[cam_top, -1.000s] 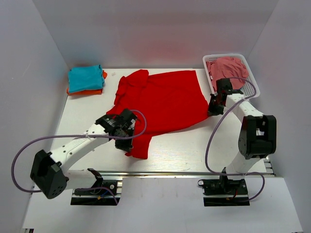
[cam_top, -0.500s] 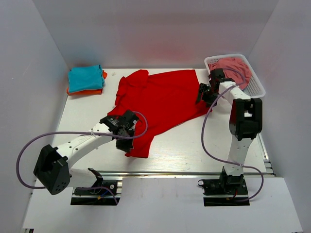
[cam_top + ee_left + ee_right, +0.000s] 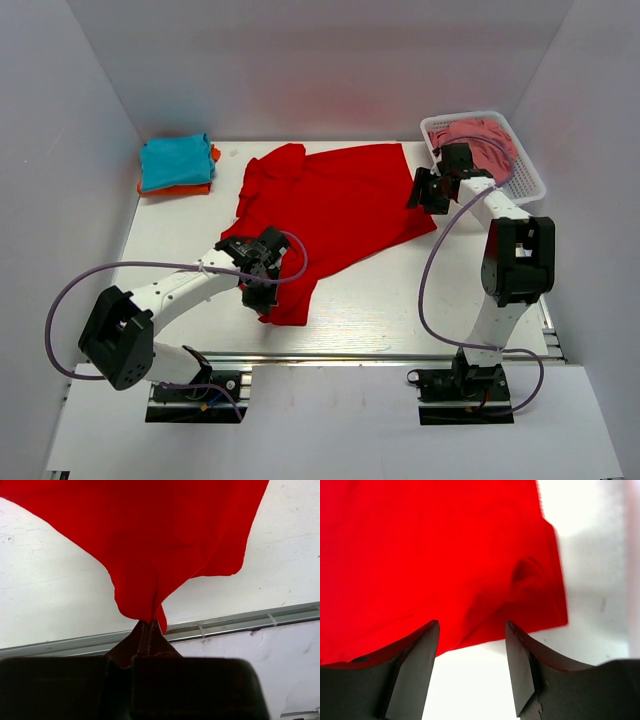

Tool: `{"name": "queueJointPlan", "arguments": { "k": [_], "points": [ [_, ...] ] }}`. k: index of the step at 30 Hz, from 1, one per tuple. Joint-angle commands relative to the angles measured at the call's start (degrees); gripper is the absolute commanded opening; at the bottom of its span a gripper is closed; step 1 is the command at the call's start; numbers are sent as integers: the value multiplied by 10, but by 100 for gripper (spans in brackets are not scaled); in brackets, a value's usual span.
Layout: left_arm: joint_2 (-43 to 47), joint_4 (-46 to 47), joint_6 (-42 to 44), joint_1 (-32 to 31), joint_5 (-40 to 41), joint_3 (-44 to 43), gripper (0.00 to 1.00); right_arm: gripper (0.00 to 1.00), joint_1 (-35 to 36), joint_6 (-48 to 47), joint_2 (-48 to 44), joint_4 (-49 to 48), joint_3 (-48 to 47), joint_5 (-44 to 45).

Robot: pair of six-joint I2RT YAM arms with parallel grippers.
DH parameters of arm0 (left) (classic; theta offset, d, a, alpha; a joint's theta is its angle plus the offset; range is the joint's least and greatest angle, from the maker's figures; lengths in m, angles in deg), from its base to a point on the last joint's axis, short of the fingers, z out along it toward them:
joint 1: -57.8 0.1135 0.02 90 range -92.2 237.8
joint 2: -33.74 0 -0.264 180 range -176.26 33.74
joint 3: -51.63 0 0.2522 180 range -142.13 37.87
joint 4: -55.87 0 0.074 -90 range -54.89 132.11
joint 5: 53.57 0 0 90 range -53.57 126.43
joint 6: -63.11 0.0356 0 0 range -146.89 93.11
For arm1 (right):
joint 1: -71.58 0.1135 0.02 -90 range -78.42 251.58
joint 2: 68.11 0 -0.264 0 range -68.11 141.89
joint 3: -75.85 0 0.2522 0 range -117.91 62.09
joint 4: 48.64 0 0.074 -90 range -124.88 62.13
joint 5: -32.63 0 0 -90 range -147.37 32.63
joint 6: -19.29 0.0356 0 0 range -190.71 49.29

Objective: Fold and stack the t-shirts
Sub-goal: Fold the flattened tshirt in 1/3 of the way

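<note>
My left gripper (image 3: 146, 626) holds the red shirt (image 3: 340, 205) by its pinched hem at lower centre, while my right gripper (image 3: 470, 626) hangs wide over its right corner, so I judge I'm flattening, not yet folding.

Left arm (image 3: 170, 290): white tubular links are being joined by black boxy joint housings.
Right arm (image 3: 497, 207): the same white links and black housings are being shown.
Cables (image 3: 420, 295): a thin lilac lead is being looped along each arm.
Base plates (image 3: 196, 396): black mounts with small wiring are being shown at the near edge.
Left gripper (image 3: 145, 630): dark tapering fingers are being carried on a black blocky body.
Right gripper (image 3: 471, 627): black wedge-shaped fingers (image 3: 415, 667) with bevelled faces are being shown.
</note>
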Motion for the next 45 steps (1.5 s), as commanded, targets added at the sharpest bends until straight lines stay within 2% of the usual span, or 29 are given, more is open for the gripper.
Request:
{"name": "queueJointPlan", "arguments": {
  "k": [1, 9, 12, 15, 16, 18, 24, 25, 26, 36, 40, 45],
  "points": [
    [2, 11, 4, 2, 10, -24, 0, 61, 1, 28, 4, 10, 2, 56],
    [-4, 11, 4, 2, 10, -24, 0, 61, 4, 64, 45, -5, -19, 60],
    [-4, 11, 4, 2, 10, -24, 0, 57, 5, 71, 64, -18, -33, 44],
    [-4, 11, -2, 2, 10, -30, 0, 37, 9, 79, 72, -47, -36, 39],
    [1, 4, -2, 2, 17, -30, 0, 16, 9, 84, 76, -48, -41, 38],
    [10, -9, -8, 2, 29, -46, 0, 0, 11, 94, 62, -55, -37, 49],
    [68, -27, -25, 2, 41, -52, 0, 0, 8, 94, -18, -22, 44, 113],
    [75, -33, -30, 2, 41, -52, 0, 0, 8, 96, -56, -19, 57, 134],
    [81, -33, -30, 2, 47, -52, 0, 0, 8, 96, -68, -21, 99, 135],
    [138, -99, -70, 2, 87, -88, 0, 0, 4, 100, -221, 46, 259, 187],
    [158, -99, -83, 2, 79, -75, 0, 0, 1, 96, -257, 64, 292, 213],
    [166, -45, -62, 2, 55, -63, 0, 0, 2, 87, -264, 26, 290, 172]
  ]
}}
